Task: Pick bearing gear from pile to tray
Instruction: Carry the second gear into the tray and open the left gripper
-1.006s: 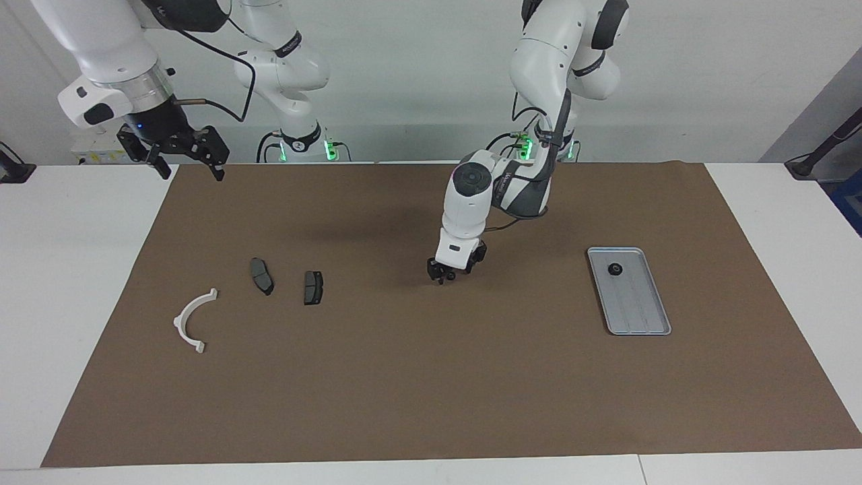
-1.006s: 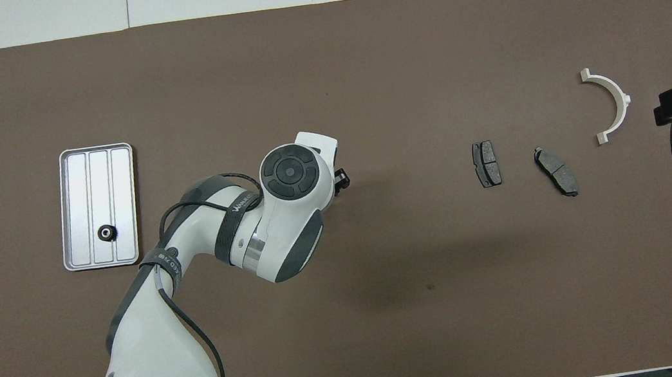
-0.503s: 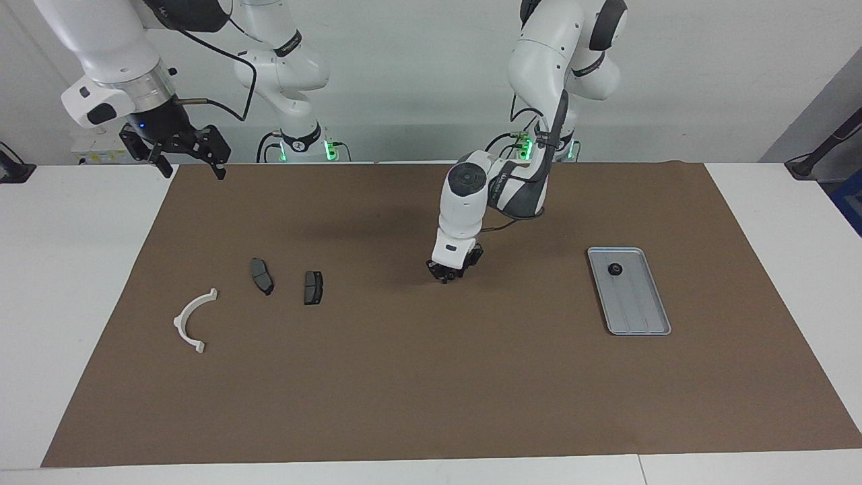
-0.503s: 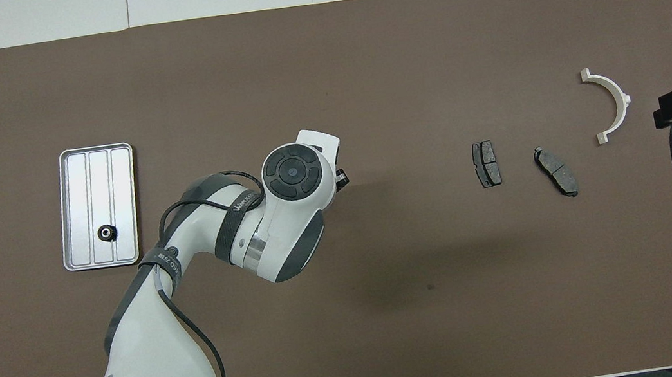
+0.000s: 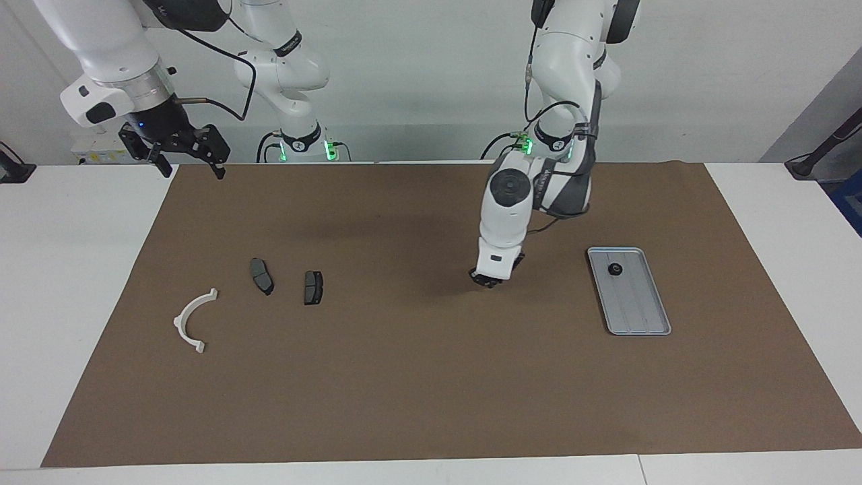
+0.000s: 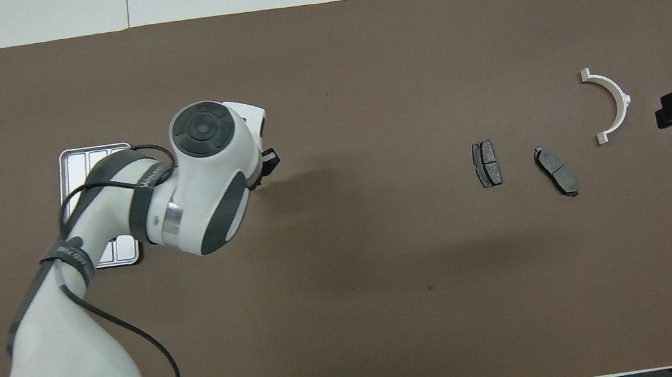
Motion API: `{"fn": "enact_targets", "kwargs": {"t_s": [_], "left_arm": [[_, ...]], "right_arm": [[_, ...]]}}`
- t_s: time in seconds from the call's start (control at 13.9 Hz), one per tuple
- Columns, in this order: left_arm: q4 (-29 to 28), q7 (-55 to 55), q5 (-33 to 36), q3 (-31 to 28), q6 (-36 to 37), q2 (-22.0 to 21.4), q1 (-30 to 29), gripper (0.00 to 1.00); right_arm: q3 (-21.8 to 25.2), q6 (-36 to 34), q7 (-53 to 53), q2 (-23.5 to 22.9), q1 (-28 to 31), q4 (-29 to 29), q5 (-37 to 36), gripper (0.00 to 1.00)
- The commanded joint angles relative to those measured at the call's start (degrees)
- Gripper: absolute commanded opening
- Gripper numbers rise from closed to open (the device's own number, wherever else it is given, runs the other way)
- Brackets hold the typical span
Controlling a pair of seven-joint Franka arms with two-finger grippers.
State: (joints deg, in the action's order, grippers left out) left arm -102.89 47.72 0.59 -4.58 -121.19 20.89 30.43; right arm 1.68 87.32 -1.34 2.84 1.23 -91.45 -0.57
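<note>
While the right gripper [image 5: 188, 158] waits open over the mat's [image 5: 417, 377] edge, the left gripper [image 5: 489, 279] hangs over bare mat between pads [image 5: 313, 287] and tray [image 5: 640, 316]; its finger gap and contents cannot be told. One gear [image 5: 614, 269] lies in the tray, whose long axis runs toward the robots.

No lettering can be read; the band on the left arm [image 6: 146, 178] carries illegible writing.

i see a matt brown paper-like mat [image 5: 431, 377] covering the smooth white table [image 5: 67, 283]. the tray [image 5: 640, 316] looks like dull grey metal, the arc [image 5: 190, 316] like smooth white plastic. the two brake pads [image 5: 261, 275] [image 5: 313, 287] look dark and rough.
</note>
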Motion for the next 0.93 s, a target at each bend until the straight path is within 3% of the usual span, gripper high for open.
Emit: {"fn": "enact_targets", "kwargs": {"t_s": [0.0, 0.22, 0.5, 0.65, 0.86], "left_arm": [[-3.27, -11.29, 0.90, 0.71, 1.84, -4.01, -8.17, 0.00], [-5.48, -26.92, 0.90, 0.71, 0.43, -4.81, -16.69, 0.00], [-7.50, -35.74, 0.90, 0.80, -6.33, -4.11, -24.61, 0.00], [-7.59, -41.45, 0.81, 0.71, -7.83, -3.32, -27.25, 0.00], [-9.59, -41.74, 0.81, 0.71, -11.59, -2.52, -27.71, 0.00]], "right_arm": [[-0.45, -0.22, 1.25, 1.38, 0.96, -1.19, 0.04, 1.00], [-0.54, -0.23, 1.25, 1.29, 0.96, -1.19, 0.04, 1.00], [-0.54, -0.31, 1.08, 0.68, 0.53, -0.84, 0.04, 1.00], [-0.54, -0.22, 1.08, 0.59, 0.52, -0.84, 0.04, 1.00], [-0.54, -0.22, 1.17, 0.59, 0.79, -0.84, 0.04, 1.00]]}}
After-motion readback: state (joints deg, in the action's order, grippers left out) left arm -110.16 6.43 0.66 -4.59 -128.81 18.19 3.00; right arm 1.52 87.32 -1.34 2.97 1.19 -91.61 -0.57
